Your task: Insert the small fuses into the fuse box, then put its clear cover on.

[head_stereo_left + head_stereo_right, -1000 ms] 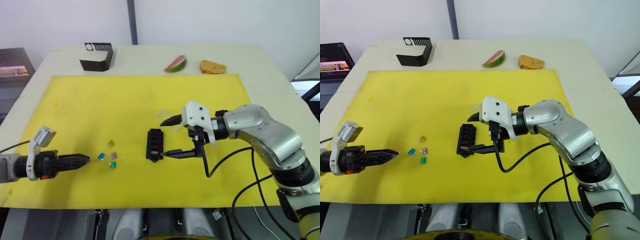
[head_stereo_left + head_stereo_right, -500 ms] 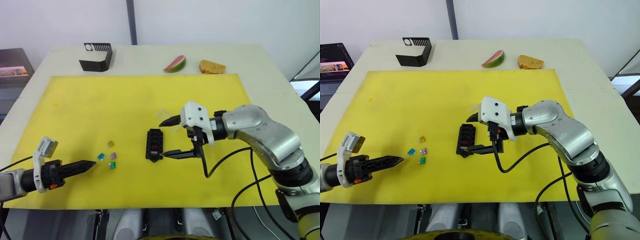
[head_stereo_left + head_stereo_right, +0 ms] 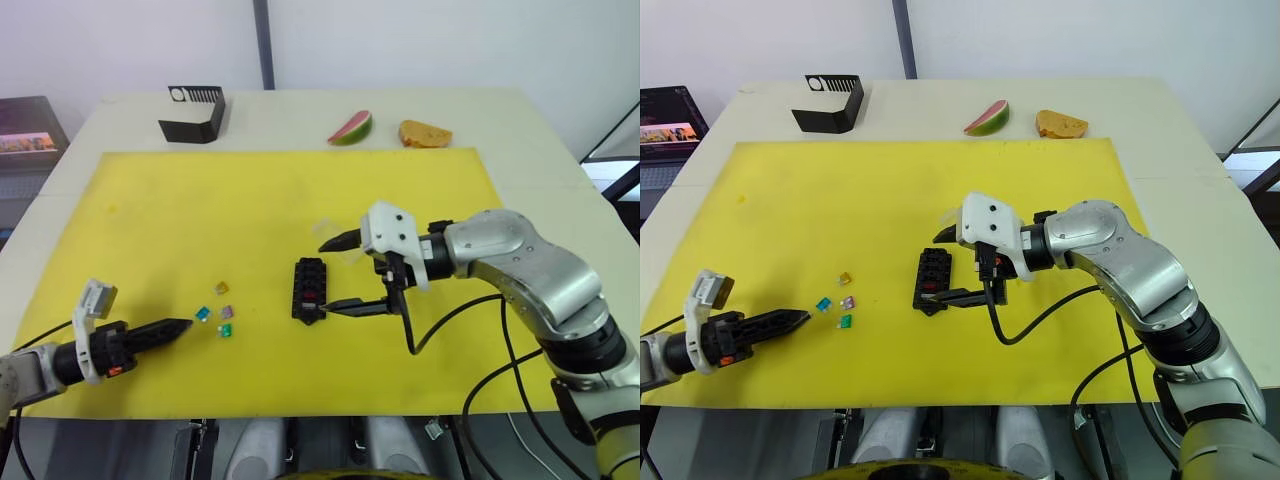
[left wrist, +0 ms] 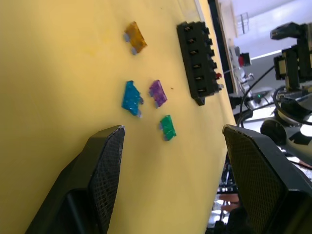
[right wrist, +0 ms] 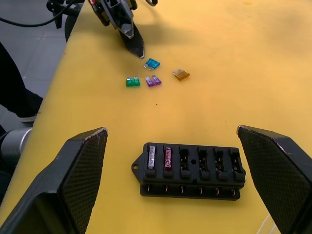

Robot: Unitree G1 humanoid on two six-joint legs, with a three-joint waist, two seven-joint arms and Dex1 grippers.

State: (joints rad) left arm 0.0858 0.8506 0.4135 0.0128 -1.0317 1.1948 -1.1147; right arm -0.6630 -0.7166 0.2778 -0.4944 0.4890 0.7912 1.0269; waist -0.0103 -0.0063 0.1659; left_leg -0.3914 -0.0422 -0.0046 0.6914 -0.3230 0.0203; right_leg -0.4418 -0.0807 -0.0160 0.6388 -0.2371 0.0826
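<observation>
The black fuse box (image 3: pixel 309 288) lies on the yellow mat (image 3: pixel 200 200), with a grey and a red fuse seated in two end slots (image 5: pixel 160 157). Loose small fuses lie to its left: amber (image 3: pixel 221 287), blue (image 3: pixel 203 313), purple (image 3: pixel 227 311), green (image 3: pixel 225 330). My right gripper (image 3: pixel 333 273) stands open just right of the box, one finger beyond it and one at its near end. A faint clear cover (image 3: pixel 324 229) shows by the far finger, partly hidden. My left gripper (image 4: pixel 170 127) is open, low over the mat, its tips just left of the blue fuse.
A larger black slotted stand (image 3: pixel 194 112) sits at the table's back left. A watermelon slice (image 3: pixel 352 128) and a piece of bread (image 3: pixel 425 133) lie at the back, past the mat. A dark screen (image 3: pixel 30 135) stands off the table's left side.
My left arm has dropped lower and its fingertips have slid slightly right, closer to the loose fuses. The right arm, the fuse box and the fuses have not moved.
</observation>
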